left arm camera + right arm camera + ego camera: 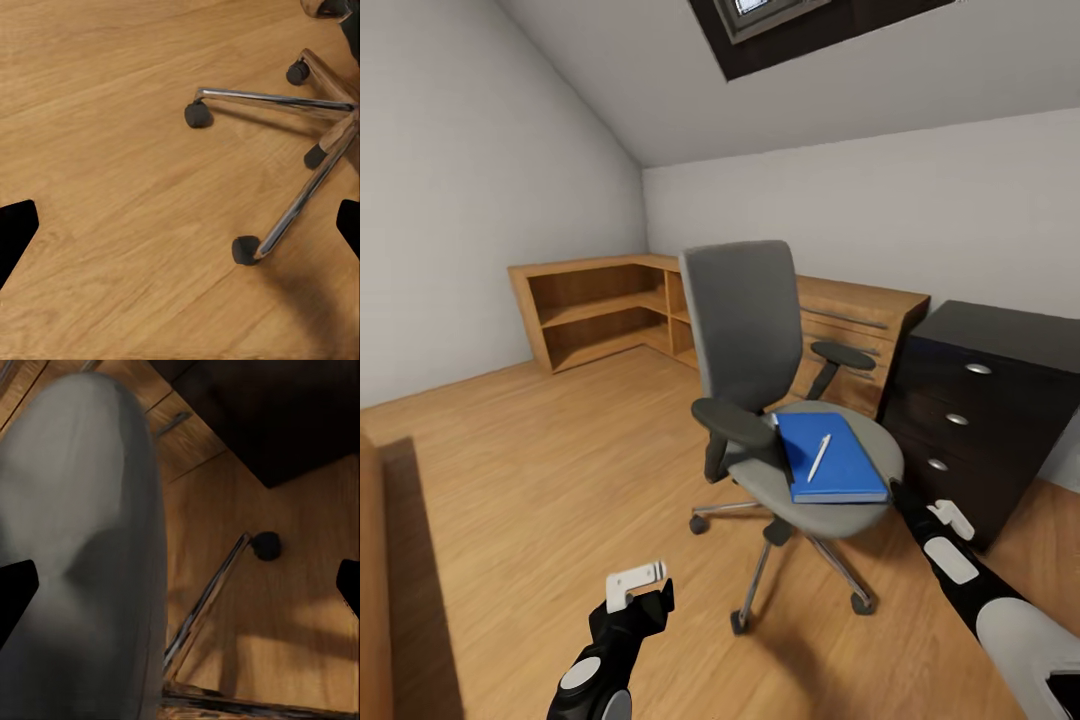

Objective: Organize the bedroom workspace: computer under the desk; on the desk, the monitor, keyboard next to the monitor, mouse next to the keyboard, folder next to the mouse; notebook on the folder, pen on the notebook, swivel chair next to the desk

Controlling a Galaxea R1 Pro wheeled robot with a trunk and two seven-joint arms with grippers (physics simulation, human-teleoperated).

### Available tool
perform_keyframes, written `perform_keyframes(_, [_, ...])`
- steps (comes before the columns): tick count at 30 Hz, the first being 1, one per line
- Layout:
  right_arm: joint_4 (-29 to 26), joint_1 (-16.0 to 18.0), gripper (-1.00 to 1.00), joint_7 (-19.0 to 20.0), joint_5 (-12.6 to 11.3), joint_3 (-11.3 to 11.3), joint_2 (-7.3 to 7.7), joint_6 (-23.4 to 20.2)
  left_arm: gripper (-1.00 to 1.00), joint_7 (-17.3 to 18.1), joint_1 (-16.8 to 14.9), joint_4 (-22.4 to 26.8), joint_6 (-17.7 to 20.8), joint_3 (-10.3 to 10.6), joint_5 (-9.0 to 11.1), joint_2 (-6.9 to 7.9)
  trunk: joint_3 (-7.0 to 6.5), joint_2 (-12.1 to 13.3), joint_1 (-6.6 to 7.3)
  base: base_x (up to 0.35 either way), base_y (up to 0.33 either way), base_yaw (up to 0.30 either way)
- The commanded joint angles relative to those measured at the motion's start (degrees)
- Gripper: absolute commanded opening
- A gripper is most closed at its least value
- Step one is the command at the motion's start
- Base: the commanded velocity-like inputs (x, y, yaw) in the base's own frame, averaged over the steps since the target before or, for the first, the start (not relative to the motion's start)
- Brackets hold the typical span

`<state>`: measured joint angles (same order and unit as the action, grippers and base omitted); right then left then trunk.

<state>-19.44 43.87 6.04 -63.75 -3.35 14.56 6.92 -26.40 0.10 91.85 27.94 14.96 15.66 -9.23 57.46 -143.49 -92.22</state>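
At the far left edge of the head view I see a strip of brown wooden furniture (372, 580) rising from the light wood plank floor (530, 470). Behind it, at middle left, a low light-wood corner shelf unit (595, 305) runs along the pale grey walls. Low in the frame, left of centre, my left gripper (638, 590) hangs over bare floor; in its wrist view the two dark fingertips (16, 232) sit at opposite edges of the picture, so it is spread wide and holds nothing, with the chair's chrome five-star base and black castors (292, 150) beyond it.

In the centre stands the grey upholstered swivel chair (745, 320), its back to the shelves. On the seat lies the flat bright blue folder (830, 458), and the slim white pen (819, 457) rests diagonally on top of it. I cannot make out a notebook.

To the right, my right gripper (908, 500) sits against the seat's edge, just beside the folder; its wrist view shows the grey seat cushion (82, 547) close up and the fingertips far apart. Directly behind that arm, a black drawer cabinet with silver knobs (985, 400) stands close to the chair at middle right.
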Motion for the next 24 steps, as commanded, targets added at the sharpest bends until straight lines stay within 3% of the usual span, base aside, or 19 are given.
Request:
perform_keyframes(1, [1.15, -0.01, 1.0, 0.11, -0.85, -0.63, 0.04, 0.29, 1.0, -0.5, -0.02, 0.09, 0.09, 0.06, 0.6, 0.0, 0.05, -0.01, 0.03, -0.24, 0.0, 0.007])
perform_keyframes(9, [1.06, -0.01, 1.0, 0.11, -0.85, -0.61, 0.06, 0.29, 1.0, -0.5, -0.02, 0.09, 0.09, 0.07, 0.6, 0.0, 0.05, -0.01, 0.03, -0.073, 0.0, 0.001])
perform_keyframes(24, [0.03, -0.01, 1.0, 0.02, -1.04, -0.69, 0.03, 0.03, 1.0, -0.5, -0.02, 0.09, 0.09, 0.07, 0.6, 0.0, 0.05, -0.01, 0.03, -0.194, 0.0, 0.0])
